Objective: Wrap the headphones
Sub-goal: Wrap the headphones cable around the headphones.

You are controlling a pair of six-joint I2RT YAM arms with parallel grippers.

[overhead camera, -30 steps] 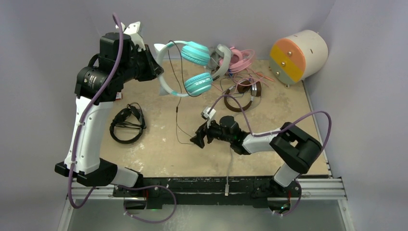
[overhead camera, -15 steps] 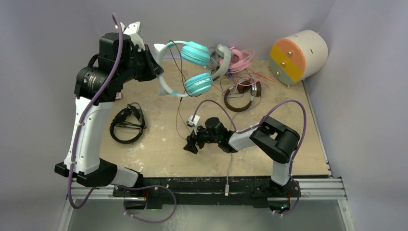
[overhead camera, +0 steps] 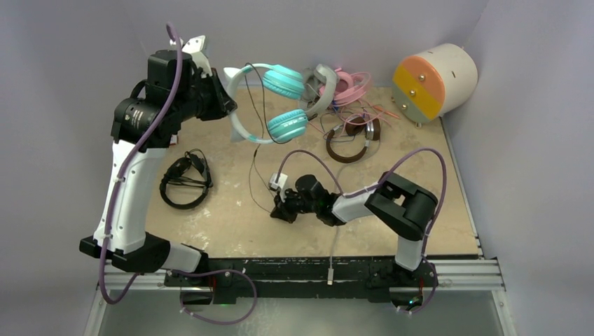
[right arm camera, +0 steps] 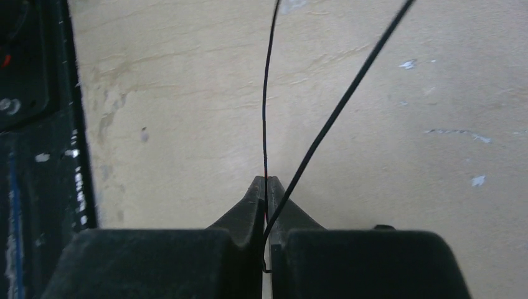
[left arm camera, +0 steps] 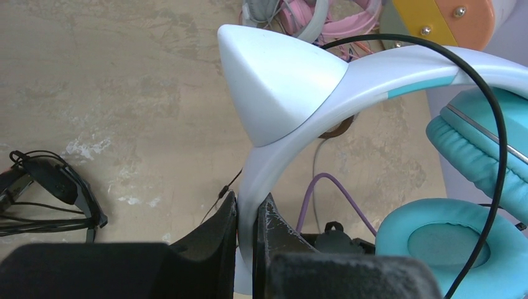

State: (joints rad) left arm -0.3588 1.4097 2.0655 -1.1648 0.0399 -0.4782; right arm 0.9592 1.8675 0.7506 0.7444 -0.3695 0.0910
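Observation:
The teal-and-white headphones hang in the air at the back left. My left gripper is shut on their white headband, just below a white cat ear. In the left wrist view the band runs between the two black fingers. Their thin black cable drops to the table. My right gripper lies low over the table's middle, shut on that cable; two strands run out from the closed tips.
A coiled black pair lies at the left. Pink and grey pairs and a brown pair with loose cables sit at the back. A cream cylinder stands at the back right. The table's front rail is close in front of the right gripper.
My right gripper came down toward the table, then shut on the thin black cable. The left arm kept its hold; the headphones barely shifted.

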